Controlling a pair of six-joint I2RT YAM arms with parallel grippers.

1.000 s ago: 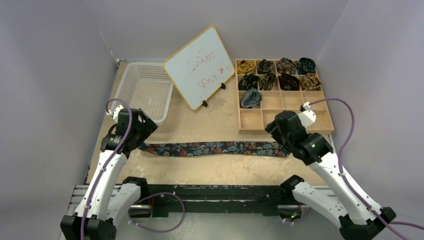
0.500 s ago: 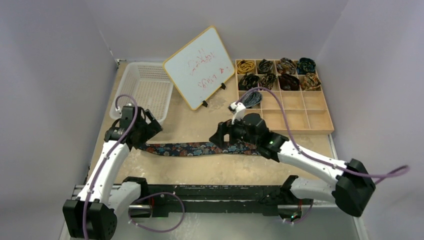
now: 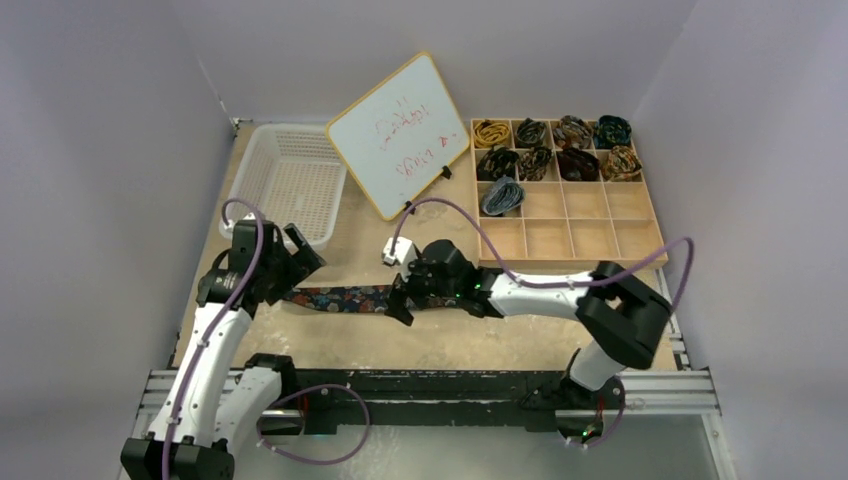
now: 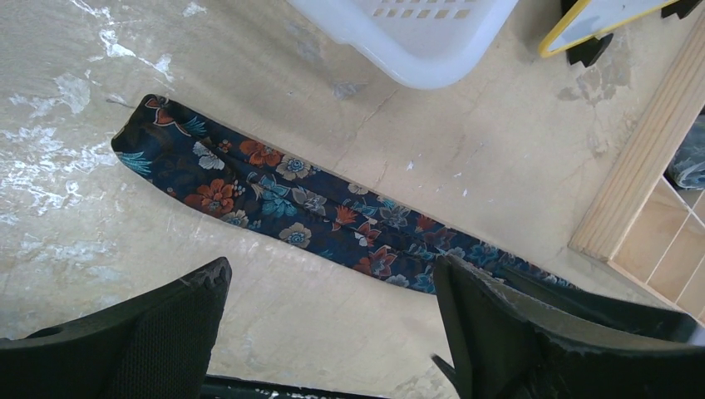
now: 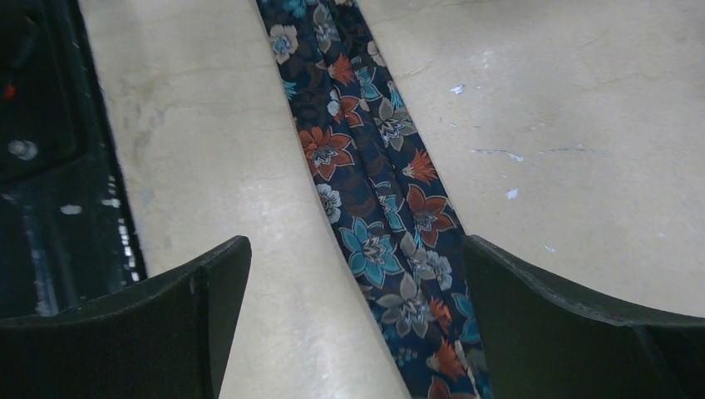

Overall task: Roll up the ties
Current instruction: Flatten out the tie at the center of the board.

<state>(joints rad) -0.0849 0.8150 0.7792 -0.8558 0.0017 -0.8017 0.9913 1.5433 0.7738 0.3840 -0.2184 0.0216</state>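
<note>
Top external: scuffed tan tabletop [image 3: 420,345] within lilac walls [image 3: 100,150], floral tie [image 3: 340,298] flat, left pincer [image 3: 301,266] and right pincer [image 3: 398,300] spread.

So the right gripper [image 5: 356,249] has its two black fingers [image 5: 150,324] spread wide, with the floral tie [image 5: 374,208] running flat between them. It's navy with orange, teal and grey blossoms, lying diagonally on the pale, scuffed table [image 5: 565,125]. A dark metal frame [image 5: 41,166] lines the table's near edge.

Left tool [image 4: 331,274], right tool [image 5: 356,249]: jaws wide apart.
</note>
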